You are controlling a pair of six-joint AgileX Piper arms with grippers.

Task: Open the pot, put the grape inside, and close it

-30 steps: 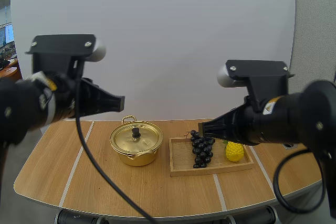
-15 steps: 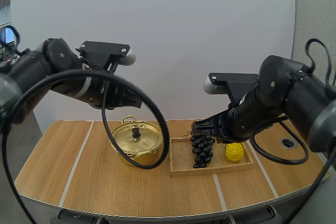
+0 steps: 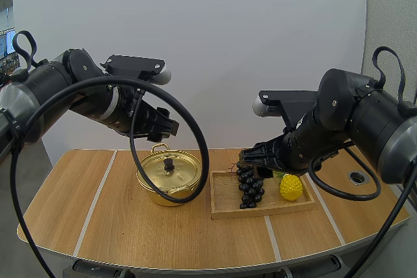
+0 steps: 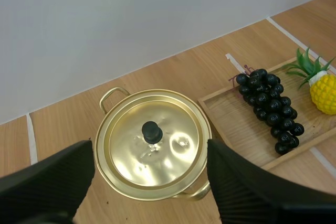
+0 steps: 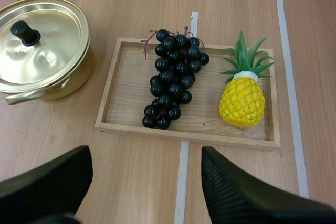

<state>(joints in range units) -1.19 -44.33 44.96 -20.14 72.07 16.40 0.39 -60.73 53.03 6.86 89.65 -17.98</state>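
Left end effector (image 4: 150, 143) spread over lidded pot (image 4: 157, 193), right end effector (image 5: 146, 153) spread near grapes (image 5: 173, 77).

Pot (image 3: 163, 196) left of tray (image 3: 225, 194) with grapes (image 3: 251, 184), pineapple (image 3: 291, 188).

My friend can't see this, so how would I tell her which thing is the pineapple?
Look on the wooden table, at the flat wooden tray beside the gold pot. Two things lie in it: a bunch of dark grapes nearer the pot, and the pineapple past them. It is the only bright yellow thing, with spiky green leaves.
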